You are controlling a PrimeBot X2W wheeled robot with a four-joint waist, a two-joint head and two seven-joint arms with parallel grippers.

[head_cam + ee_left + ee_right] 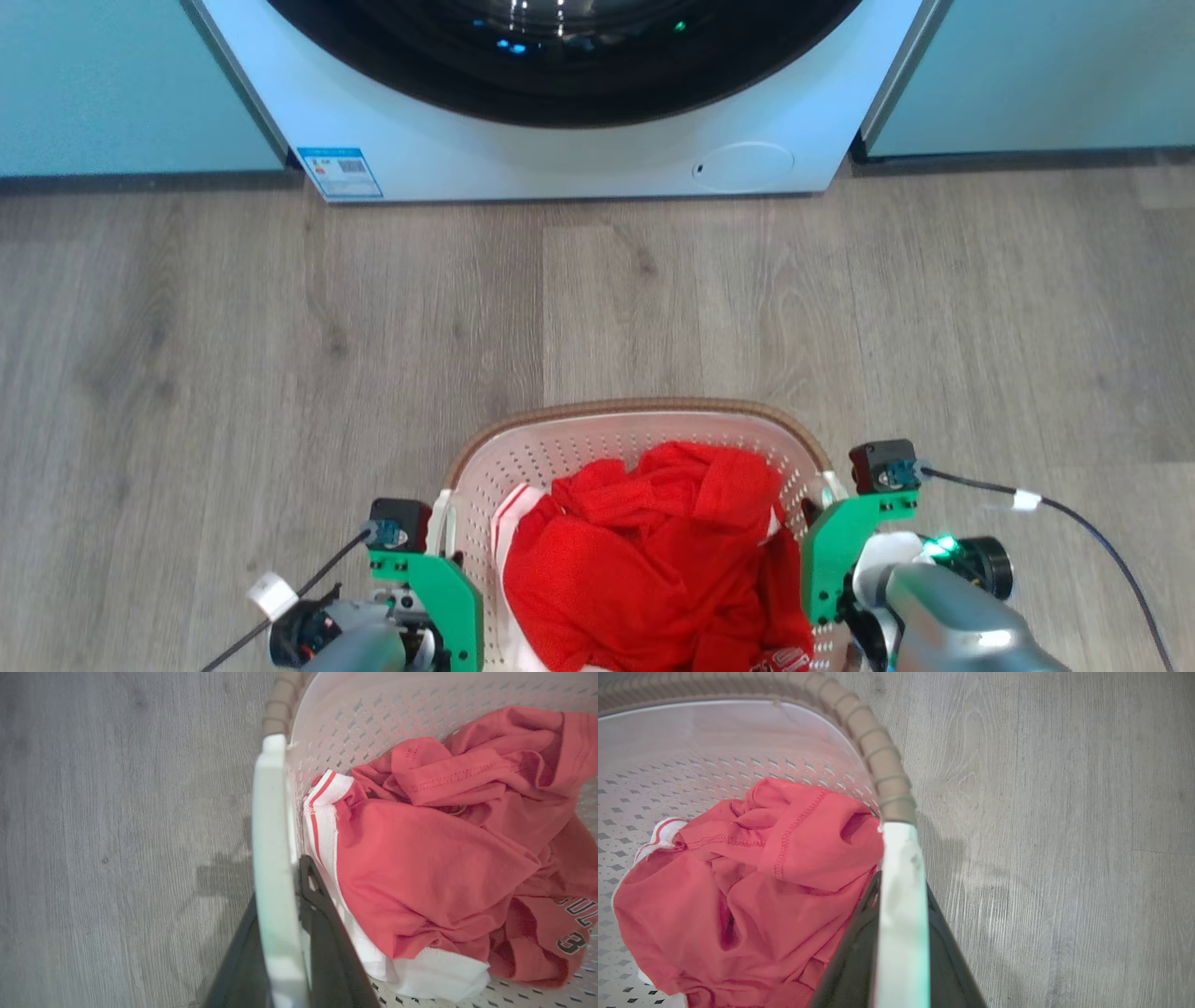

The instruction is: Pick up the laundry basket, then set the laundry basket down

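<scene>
The laundry basket, white and perforated with a brown woven-look rim, sits low in the middle of the head view with red clothing inside. My left gripper is at its left side and my right gripper at its right side. In the left wrist view the left gripper has its dark fingers shut either side of the white left handle. The right gripper is shut the same way on the right handle. Whether the basket rests on the floor I cannot tell.
A white front-loading washer with a dark round door stands straight ahead, between pale blue cabinet fronts. Grey wood-look floor stretches between washer and basket. A cable trails from my right wrist.
</scene>
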